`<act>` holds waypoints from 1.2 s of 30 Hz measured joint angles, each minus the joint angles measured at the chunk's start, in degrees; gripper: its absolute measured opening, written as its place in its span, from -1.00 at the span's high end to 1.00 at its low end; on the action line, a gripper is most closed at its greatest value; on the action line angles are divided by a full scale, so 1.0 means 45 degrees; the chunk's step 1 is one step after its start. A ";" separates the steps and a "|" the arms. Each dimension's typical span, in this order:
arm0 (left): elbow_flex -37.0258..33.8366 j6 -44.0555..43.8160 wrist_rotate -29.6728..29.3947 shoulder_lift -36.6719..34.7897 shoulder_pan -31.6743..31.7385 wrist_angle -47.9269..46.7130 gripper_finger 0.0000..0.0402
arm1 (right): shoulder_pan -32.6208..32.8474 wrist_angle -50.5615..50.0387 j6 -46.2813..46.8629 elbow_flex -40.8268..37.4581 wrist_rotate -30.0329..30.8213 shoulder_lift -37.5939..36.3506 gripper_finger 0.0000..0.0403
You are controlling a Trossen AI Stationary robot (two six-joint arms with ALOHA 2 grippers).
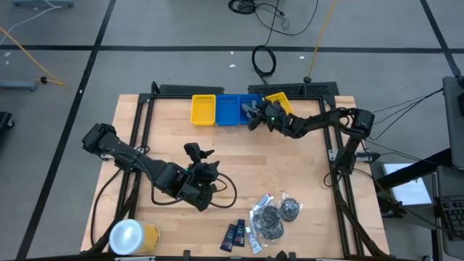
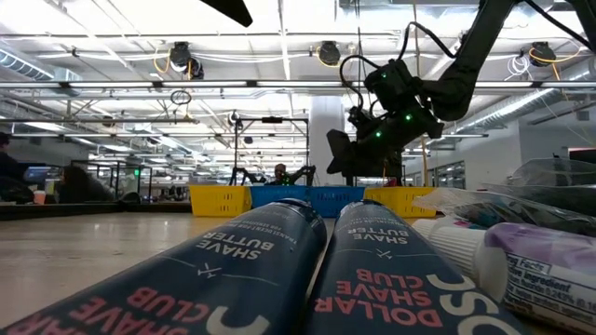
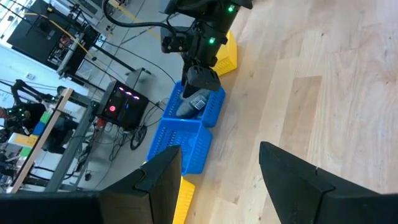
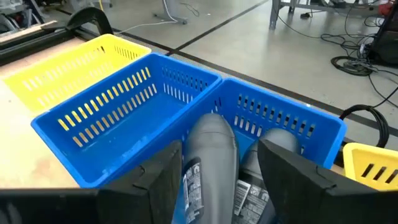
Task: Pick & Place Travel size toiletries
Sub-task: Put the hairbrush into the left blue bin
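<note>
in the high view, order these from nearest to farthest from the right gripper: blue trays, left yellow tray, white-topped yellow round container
1. Blue plastic slotted trays: directly beside the right gripper, at the table's far edge.
2. Yellow plastic slotted tray: just past the blue ones, further left.
3. White-topped yellow round container: near-left corner, farthest.

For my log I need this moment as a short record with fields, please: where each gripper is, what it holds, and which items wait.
right gripper: over blue tray, part open around grey bottle
in tray: second grey bottle
left gripper: open, empty, mid-table
waiting: navy packets, white tube, clear pouches at near edge
</note>
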 joint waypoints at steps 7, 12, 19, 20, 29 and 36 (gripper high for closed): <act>0.0000 -0.0243 0.0000 0.0000 0.0000 -0.0005 -0.06 | 0.0608 -0.0538 -0.0608 0.0000 -0.0515 -0.1136 0.05; 0.0000 -0.0338 -0.0005 0.0000 0.0006 0.0000 -0.06 | 0.1591 -0.1760 -0.1272 0.0000 -0.3836 -0.2747 0.09; 0.0000 -0.0364 -0.0001 0.0000 0.0108 0.0000 -0.06 | 0.3379 -0.3859 -0.1631 0.0000 -0.5455 -0.4721 0.13; 0.0000 -0.0374 -0.0002 0.0000 0.0132 0.0000 -0.06 | 0.3634 -0.4064 -0.1634 0.0000 -0.5642 -0.4930 0.13; -0.0001 -0.0665 0.0000 0.0000 0.0141 0.0005 -0.06 | 0.5863 -0.5731 -0.1877 0.0000 -0.5721 -0.6203 0.15; -0.0005 -0.0665 0.0219 0.0000 0.0141 0.0063 -0.06 | 0.7631 -0.6953 -0.1402 0.0000 -0.5721 -0.6292 0.15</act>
